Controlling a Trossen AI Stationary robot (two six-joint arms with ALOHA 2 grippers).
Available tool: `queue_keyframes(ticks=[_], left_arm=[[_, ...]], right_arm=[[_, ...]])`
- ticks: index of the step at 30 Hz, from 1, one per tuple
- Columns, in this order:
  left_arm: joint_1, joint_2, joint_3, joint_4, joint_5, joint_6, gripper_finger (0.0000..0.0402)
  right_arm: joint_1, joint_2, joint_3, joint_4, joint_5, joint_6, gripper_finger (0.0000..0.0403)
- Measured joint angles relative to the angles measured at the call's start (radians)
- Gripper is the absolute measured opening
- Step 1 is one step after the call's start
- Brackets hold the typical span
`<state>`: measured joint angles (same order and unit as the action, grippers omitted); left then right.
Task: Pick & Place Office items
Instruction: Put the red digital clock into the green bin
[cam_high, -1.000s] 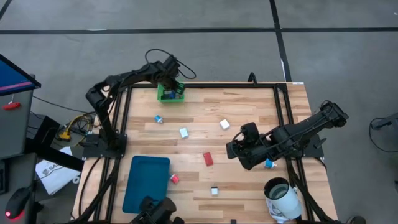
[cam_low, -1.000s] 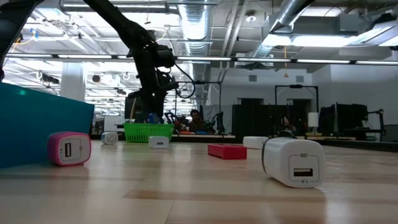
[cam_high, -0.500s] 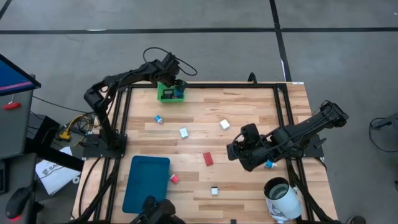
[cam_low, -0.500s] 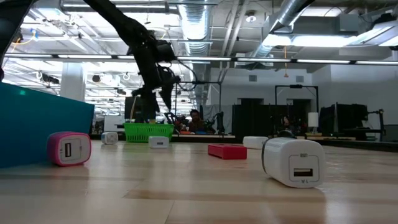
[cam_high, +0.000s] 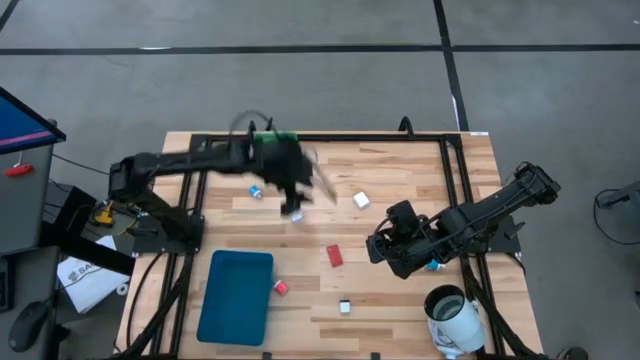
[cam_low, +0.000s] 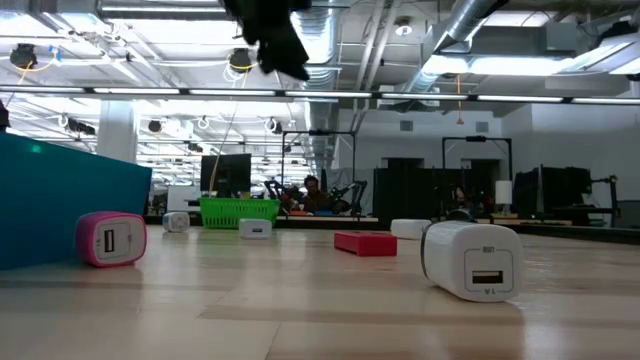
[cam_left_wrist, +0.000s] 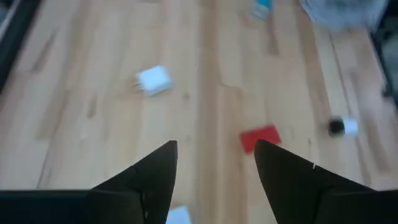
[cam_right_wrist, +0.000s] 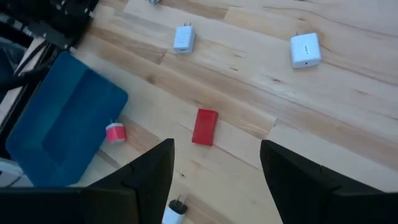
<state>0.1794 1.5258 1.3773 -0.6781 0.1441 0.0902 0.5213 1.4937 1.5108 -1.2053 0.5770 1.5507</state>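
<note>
The left gripper (cam_left_wrist: 214, 171) hangs over mid-table, its 2 fingers spread and empty. The red block (cam_left_wrist: 260, 137) lies just ahead of it, a little off toward one finger, long axis crosswise to the gap. The right gripper (cam_right_wrist: 214, 180), also spread and empty, waits beside the same red block (cam_high: 334, 255), likely nearer.

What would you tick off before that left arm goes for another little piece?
1. Left gripper empty, fingers apart: ok.
2. Right gripper waiting, open, holding nothing: ok.
3. Red block lying free on the table, between the two arms: ok.
4. White charger cube clear of both arms: ok.
5. Green bin upright at the far edge: ok.
6. Which piece the left arm targets next: cannot tell.
</note>
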Motion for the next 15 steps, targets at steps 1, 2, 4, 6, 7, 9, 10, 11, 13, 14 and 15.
queue_keyframes(ticks=[1,2,4,6,7,9,10,11,13,14,15], left_arm=[[-0.054,0.003,0.000,0.001,-0.043,0.016,0.0212],[-0.102,0.011,-0.001,0.005,-0.077,0.032,0.0215],[-0.178,0.030,-0.001,0.020,-0.145,0.035,0.0223],[-0.233,0.059,-0.001,0.031,-0.174,0.031,0.0232],[-0.253,0.075,-0.001,0.031,-0.181,0.030,0.0236],[-0.282,0.113,-0.001,0.040,-0.182,0.048,0.0244],[-0.293,0.134,-0.001,0.034,-0.179,0.072,0.0248],[-0.301,0.156,-0.001,0.026,-0.171,0.110,0.0251],[-0.314,0.200,-0.001,0.027,-0.156,0.210,0.0256],[-0.317,0.218,-0.001,0.022,-0.155,0.257,0.0259],[-0.317,0.234,-0.001,0.021,-0.154,0.300,0.0263]], right_arm=[[0.004,0.000,0.000,0.000,0.001,-0.007,0.0230],[0.012,0.000,0.000,-0.003,0.004,-0.014,0.0230],[0.030,0.000,0.000,-0.010,0.019,-0.018,0.0230],[0.054,0.000,0.000,-0.009,0.032,-0.032,0.0230],[0.066,0.000,0.000,-0.010,0.033,-0.036,0.0230],[0.088,0.000,0.000,-0.010,0.033,-0.035,0.0230],[0.100,0.000,0.000,-0.012,0.033,-0.032,0.0230],[0.110,0.000,0.000,-0.015,0.033,-0.026,0.0230],[0.131,0.000,0.000,-0.021,0.032,-0.008,0.0230],[0.142,0.000,0.000,-0.024,0.032,0.004,0.0230],[0.154,0.000,0.000,-0.023,0.032,0.018,0.0230]])
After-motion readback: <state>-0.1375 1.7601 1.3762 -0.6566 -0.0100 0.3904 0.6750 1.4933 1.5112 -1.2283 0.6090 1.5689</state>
